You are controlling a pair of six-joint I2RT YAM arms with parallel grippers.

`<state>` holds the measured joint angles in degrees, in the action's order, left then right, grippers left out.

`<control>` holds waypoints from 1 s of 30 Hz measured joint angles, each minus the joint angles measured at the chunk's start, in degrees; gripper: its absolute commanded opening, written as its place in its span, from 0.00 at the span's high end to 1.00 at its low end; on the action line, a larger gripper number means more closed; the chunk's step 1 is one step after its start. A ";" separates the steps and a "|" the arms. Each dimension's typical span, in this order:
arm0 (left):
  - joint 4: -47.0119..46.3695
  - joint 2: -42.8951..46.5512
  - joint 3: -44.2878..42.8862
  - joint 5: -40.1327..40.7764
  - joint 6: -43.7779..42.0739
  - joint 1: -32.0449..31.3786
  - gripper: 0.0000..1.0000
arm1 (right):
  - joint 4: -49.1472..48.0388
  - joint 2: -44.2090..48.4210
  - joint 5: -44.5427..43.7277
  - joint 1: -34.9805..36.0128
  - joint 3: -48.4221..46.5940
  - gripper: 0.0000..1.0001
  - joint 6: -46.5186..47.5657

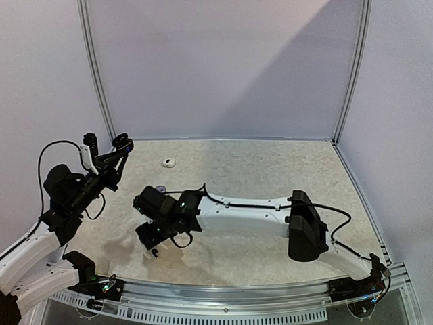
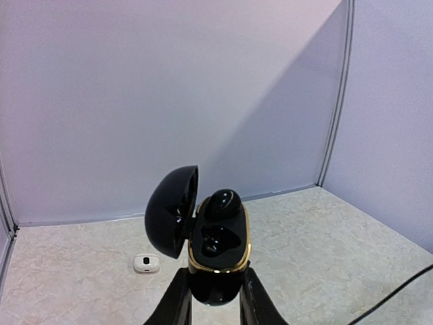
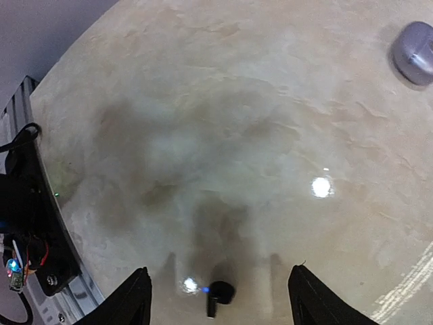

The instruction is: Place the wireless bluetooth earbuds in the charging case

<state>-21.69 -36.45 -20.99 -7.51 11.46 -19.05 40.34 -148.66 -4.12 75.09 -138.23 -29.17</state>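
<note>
Case, black with a gold rim, sits clamped between the left gripper's fingers. It is held up above the worktop's left edge, with its lid swung open to one side. One black earbud rests in the upper socket; the lower socket is a dark glossy hollow.

The right gripper hangs low over the worktop toward the near edge, left of the middle. Its jaws are spread wide and grip nothing. A second black earbud lies on the worktop between its two fingers, touching neither.

A silvery-grey piece lies well apart from that earbud, farther in from the near edge. A small white piece lies near the far edge, left of the middle. Whether these two are earbuds or cases I cannot tell.
</note>
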 measured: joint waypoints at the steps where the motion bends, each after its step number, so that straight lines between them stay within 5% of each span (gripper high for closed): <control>1: 0.02 0.04 0.04 -0.33 0.26 0.00 1.00 | -1.49 -0.68 -0.28 1.05 -0.15 0.31 1.01; 21: 0.17 3.13 0.37 -2.54 2.12 -0.46 1.00 | -4.66 -6.64 -14.21 5.97 -0.09 0.73 7.52; 30: 0.17 3.56 0.37 -2.51 2.08 -0.76 1.00 | -4.61 0.11 -15.80 7.17 10.95 0.86 3.02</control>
<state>-21.52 -32.88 -20.62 -10.02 13.54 -19.81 35.73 -148.55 -19.92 82.26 -127.28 -26.15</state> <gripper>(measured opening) 0.228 0.181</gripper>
